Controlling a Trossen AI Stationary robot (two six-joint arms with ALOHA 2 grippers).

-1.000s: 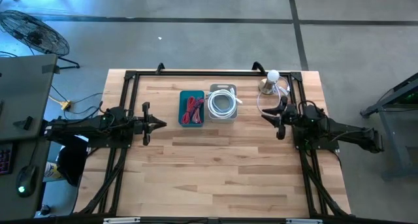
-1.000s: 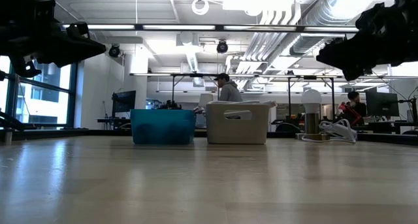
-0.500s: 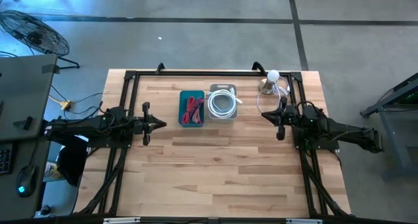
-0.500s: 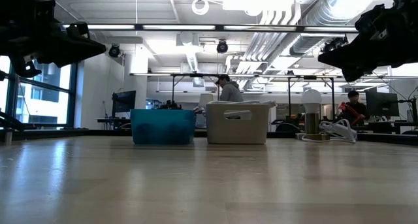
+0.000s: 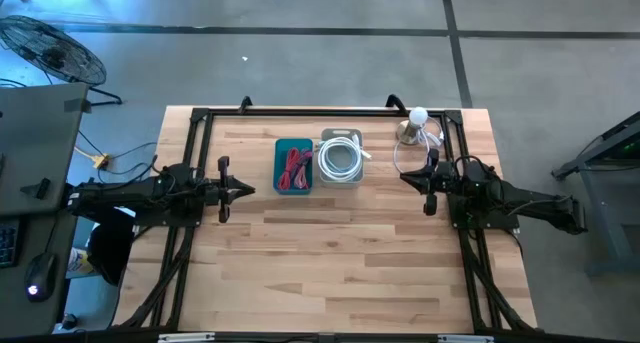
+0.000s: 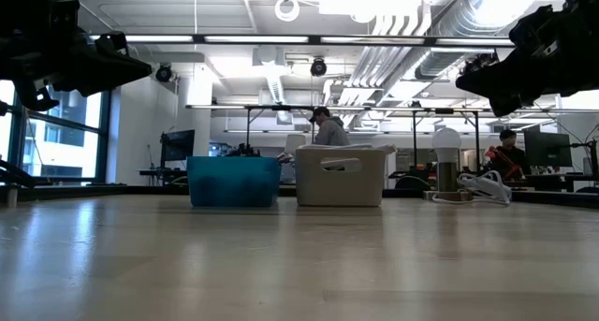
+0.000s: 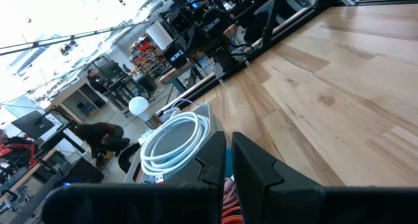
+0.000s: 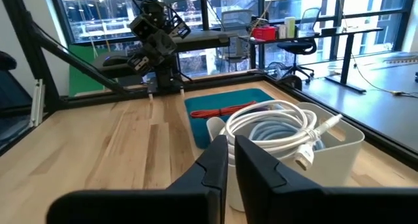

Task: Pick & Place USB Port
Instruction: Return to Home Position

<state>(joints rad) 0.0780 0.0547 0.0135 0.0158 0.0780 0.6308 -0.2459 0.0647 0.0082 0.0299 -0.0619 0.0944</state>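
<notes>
A white USB port block (image 6: 483,184) with a looped white cord (image 5: 412,153) lies by a lamp (image 5: 415,121) at the table's far right. A white bin (image 5: 341,159) holds a coiled white cable (image 8: 277,128). A blue bin (image 5: 293,166) beside it holds a red cable (image 8: 222,110). My right gripper (image 5: 405,176) hovers shut above the table, next to the cord loop and right of the white bin. My left gripper (image 5: 246,191) hovers shut left of the blue bin. Both bins stand on their bases.
A black frame (image 5: 300,112) runs along the table's far edge and down both sides. Bare wood (image 5: 330,253) stretches from the bins to the near edge. People sit and stand at desks in the room beyond the table (image 6: 328,131).
My right arm has shifted slightly above the table's right side. Nothing else has moved.
</notes>
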